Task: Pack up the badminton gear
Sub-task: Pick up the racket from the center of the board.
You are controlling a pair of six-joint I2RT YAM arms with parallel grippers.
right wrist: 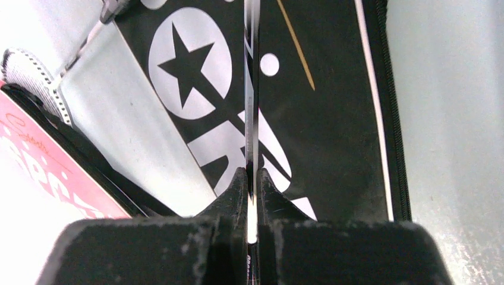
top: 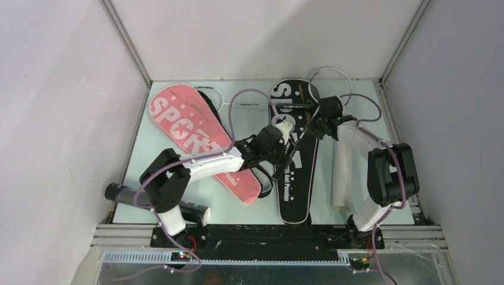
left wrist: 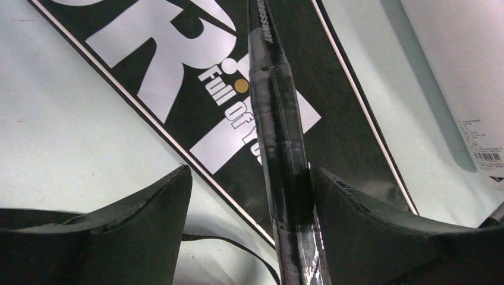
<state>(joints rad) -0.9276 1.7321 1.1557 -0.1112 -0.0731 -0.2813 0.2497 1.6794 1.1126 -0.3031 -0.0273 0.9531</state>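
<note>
Now pinching the racket [right wrist: 252, 89] by its thin shaft with the right gripper [right wrist: 252, 178], jaws closed tight, above the black cover's [top: 295, 178] wide end. Straddling the handle [left wrist: 279, 136] with the left gripper [left wrist: 251, 171], jaws wide, unclamped, over that cover's middle. Just left of it: pink cover [top: 190, 127]. Right: white tube [top: 343, 172]. Farther left, partly behind the left arm: black tube [top: 122, 193].

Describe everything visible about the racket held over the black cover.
The racket has a black handle wrapped in glossy tape and a thin shaft. It runs diagonally above the black SPORT cover, its white-framed head apparently beyond the cover's wide end. The right end effector is shut on the shaft; the left end effector stands open astride the handle, one finger seemingly touching it.
</note>
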